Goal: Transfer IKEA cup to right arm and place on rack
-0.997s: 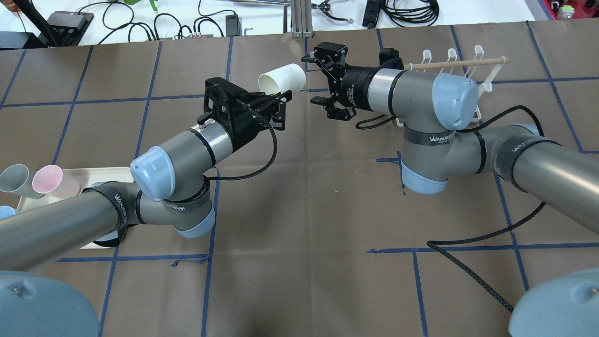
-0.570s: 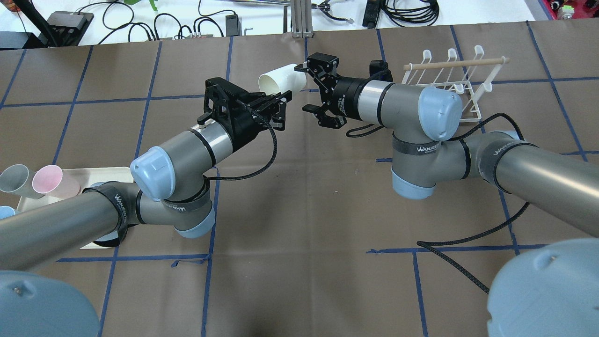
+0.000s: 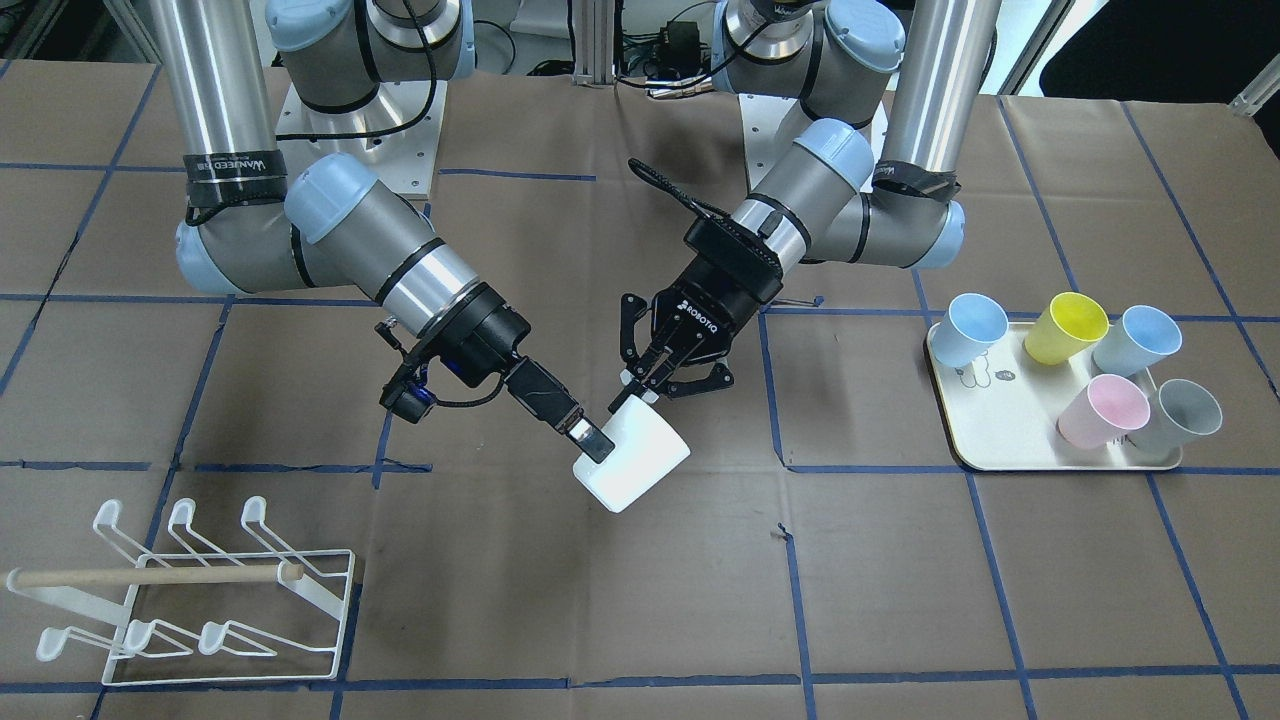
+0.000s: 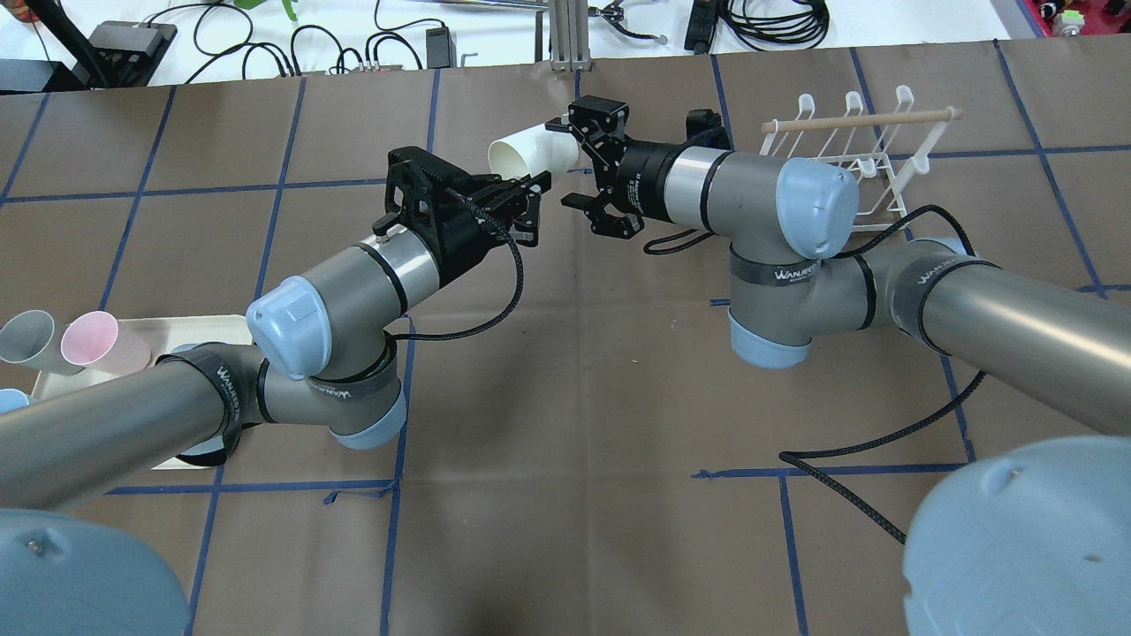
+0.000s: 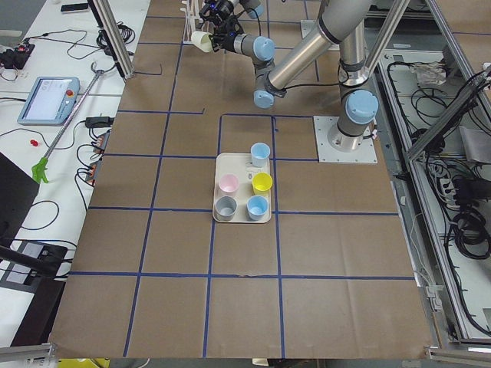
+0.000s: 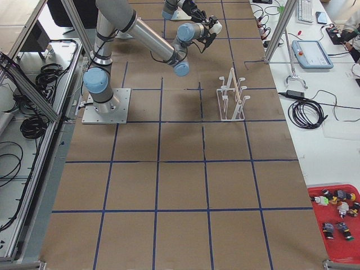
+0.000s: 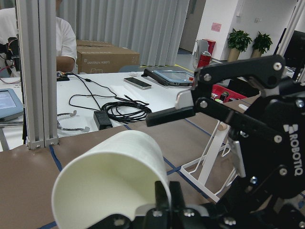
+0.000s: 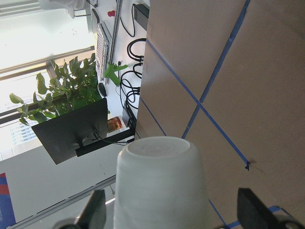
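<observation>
Overhead exterior: one white cup (image 4: 541, 147), left jaws clamping its rim, right jaws spread around it.

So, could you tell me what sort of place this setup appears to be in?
Most likely a robotics lab workcell: the left arm and right arm stand at a table marked with a blue tape grid, a teach pendant lies on the side bench, and aluminium framing stands at its edges.

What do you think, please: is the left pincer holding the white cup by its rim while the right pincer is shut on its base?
Not quite: in the right wrist view the right pincer is open, fingers clear either side of the white cup. The left pincer holds the rim.
</observation>
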`<state>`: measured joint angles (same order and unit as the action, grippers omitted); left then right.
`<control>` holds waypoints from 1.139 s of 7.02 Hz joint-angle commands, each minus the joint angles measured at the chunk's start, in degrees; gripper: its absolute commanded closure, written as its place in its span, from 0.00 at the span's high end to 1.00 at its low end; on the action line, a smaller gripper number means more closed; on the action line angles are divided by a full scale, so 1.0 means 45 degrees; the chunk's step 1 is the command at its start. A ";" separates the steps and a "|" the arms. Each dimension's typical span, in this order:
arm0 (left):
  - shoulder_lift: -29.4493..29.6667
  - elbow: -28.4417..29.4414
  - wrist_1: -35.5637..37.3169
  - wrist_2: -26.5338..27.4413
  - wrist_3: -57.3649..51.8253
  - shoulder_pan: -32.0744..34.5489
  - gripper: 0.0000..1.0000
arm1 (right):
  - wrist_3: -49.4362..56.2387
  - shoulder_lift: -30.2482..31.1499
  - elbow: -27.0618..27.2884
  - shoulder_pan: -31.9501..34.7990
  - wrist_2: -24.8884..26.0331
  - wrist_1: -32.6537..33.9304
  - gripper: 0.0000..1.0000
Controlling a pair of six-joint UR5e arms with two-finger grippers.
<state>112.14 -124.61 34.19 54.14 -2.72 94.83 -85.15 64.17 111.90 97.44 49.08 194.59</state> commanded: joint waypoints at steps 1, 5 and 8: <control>-0.0018 0.0016 0.0000 0.0001 0.0000 0.0000 0.00 | -0.0024 -0.0529 -0.0491 0.0222 -0.0008 0.0000 0.96; -0.0018 0.0016 0.0000 0.0001 0.0000 0.0000 0.00 | -0.0316 -0.0471 -0.0589 0.0223 0.0012 -0.0020 0.96; -0.0018 0.0016 0.0000 0.0001 0.0000 0.0000 0.05 | -0.0356 -0.0529 -0.0824 0.0222 -0.0008 -0.0059 0.96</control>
<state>112.09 -124.54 34.19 54.14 -2.73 94.83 -86.68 61.95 108.28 98.44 49.11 194.35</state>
